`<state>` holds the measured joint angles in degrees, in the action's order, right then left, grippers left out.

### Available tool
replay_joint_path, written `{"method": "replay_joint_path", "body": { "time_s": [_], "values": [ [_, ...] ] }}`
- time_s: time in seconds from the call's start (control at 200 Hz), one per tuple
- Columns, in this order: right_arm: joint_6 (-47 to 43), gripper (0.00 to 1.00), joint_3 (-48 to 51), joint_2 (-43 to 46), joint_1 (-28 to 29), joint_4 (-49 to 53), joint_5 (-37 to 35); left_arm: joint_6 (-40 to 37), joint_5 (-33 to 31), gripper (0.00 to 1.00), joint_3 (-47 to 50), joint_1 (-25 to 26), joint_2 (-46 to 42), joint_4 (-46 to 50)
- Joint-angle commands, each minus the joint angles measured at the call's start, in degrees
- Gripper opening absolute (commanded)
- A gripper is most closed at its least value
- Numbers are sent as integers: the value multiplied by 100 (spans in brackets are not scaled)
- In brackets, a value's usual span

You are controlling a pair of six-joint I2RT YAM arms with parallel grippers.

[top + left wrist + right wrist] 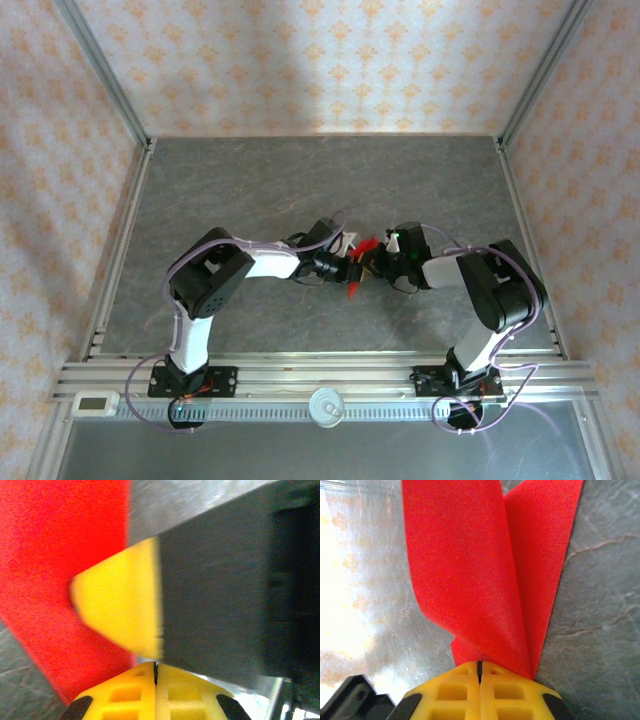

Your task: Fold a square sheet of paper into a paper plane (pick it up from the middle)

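Layers of the folded red sheet of paper are pinched at their lower end between the closed yellow fingertips of the right gripper. From that seam the paper is spread upward and outward in two flaps with a crease between them.

From above, the paper is found near the middle of the table, where the two arms meet. The right gripper is placed just right of it and the left gripper just left of it, so the paper is flanked on both sides. Narrow red points are shown above and below the pair.

In the left wrist view, the left gripper's fingertips are seen pressed together with no gap. A broad red band is seen up and to the left of them, running down behind the left fingertip. Whether any of it is caught in that seam cannot be told. A blurred yellow pad on a dark body is seen close ahead, overlapping the edge of the red band.

Grey stone-patterned table surface is seen on every side of the grippers, widest toward the back. The table is bounded by papered walls at the back and sides. Metal rails are laid along the near edge, where the arm bases are bolted.
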<state>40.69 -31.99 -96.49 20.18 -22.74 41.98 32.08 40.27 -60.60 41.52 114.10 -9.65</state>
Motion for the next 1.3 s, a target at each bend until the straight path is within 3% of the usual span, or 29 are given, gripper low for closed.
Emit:
{"method": "replay_joint_path", "body": {
  "time_s": [0.0,0.22,0.445,0.611,0.931,1.136,1.296],
  "values": [
    [-18,0,164,-118,-63,424,-472,-63,-334,4,124,-23,77,152],
    [36,0,43,264,-63,455,-297,-342,-127,0,722,10,33,241],
    [-170,2,-152,1234,-59,1069,-785,-879,-61,0,1326,-3,-318,648],
    [-39,0,146,1518,-29,700,-468,-926,9,0,1550,-21,-409,574],
    [-102,0,-88,913,691,622,-647,-928,35,0,1509,-55,-397,537],
    [-292,0,-113,346,671,674,-903,-939,103,0,1575,-93,-306,466],
    [-290,0,-106,163,329,640,-972,-1015,121,0,1665,-101,-210,450]
  ]
}}
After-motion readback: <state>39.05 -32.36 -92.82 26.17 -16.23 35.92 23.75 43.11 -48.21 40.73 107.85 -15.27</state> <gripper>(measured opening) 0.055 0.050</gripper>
